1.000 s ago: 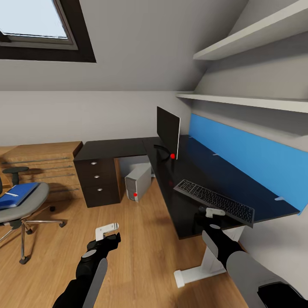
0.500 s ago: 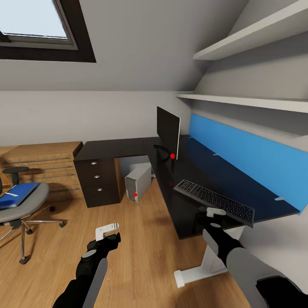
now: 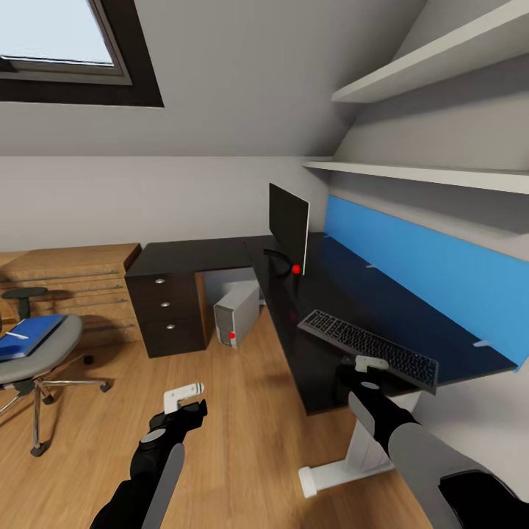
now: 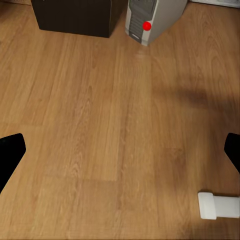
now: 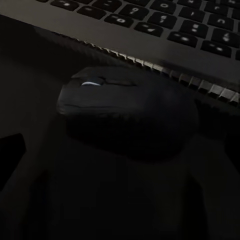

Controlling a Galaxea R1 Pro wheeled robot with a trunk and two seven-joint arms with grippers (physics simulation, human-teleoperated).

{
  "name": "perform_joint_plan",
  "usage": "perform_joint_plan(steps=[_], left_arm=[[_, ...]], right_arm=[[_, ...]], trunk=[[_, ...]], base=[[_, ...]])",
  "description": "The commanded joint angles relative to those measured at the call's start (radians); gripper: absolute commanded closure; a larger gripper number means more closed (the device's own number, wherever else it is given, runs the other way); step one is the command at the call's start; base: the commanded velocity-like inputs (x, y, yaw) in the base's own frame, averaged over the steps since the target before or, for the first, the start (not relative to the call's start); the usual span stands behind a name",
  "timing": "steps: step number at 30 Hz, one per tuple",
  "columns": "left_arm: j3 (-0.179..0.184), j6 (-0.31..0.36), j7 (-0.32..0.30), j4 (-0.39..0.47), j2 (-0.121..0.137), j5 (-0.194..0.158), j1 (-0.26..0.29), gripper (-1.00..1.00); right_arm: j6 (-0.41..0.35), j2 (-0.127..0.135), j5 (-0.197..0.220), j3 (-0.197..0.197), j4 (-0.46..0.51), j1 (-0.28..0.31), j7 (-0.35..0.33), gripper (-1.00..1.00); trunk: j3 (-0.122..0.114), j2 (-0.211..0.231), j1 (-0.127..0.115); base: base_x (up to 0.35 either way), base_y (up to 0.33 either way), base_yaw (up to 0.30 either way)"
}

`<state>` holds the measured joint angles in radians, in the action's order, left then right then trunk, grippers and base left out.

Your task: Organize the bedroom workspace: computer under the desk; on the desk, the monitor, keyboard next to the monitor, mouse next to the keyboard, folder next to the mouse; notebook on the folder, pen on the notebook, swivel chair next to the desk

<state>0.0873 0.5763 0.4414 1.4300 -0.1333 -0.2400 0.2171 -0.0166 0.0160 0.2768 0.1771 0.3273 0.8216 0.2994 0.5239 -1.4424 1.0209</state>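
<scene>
Lying on the black desk (image 3: 345, 294) just beside the keyboard (image 5: 165, 25), the mouse (image 5: 125, 107) is a dark, nearly black oval (a faint pale glint marks its wheel). The right arm reaches forward to the desk's near edge, its right gripper (image 3: 351, 376) spread wide around the mouse, fingertips dark at the right wrist view's edges. The left gripper (image 3: 180, 414) hangs wide open over bare wooden floor (image 4: 100, 125), holding nothing.
</scene>
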Motion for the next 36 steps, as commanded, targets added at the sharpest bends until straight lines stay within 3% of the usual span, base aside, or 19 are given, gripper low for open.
perform_joint_plan(steps=[1, 30, 36], left_arm=[[0.001, 0.002, 0.01, 0.001, 0.0, -0.011, 0.001, -1.0], [0.0, 0.004, 0.01, 0.001, 0.001, -0.012, 0.001, -1.0], [0.0, 0.004, 0.01, 0.001, 0.001, -0.012, 0.001, -1.0]], right_arm=[[-0.002, 0.001, 0.009, 0.009, 0.001, 0.001, 0.006, -1.0], [-0.002, 0.003, 0.012, 0.007, 0.001, 0.001, 0.006, -1.0], [-0.002, 0.002, 0.034, 0.005, 0.001, 0.001, 0.006, -1.0]], trunk=[[0.001, -0.001, 0.0], [0.001, -0.001, 0.0], [0.001, -0.001, 0.0]], base=[[0.146, -0.053, 0.0], [0.012, -0.004, 0.0], [0.0, 0.0, 0.0]])
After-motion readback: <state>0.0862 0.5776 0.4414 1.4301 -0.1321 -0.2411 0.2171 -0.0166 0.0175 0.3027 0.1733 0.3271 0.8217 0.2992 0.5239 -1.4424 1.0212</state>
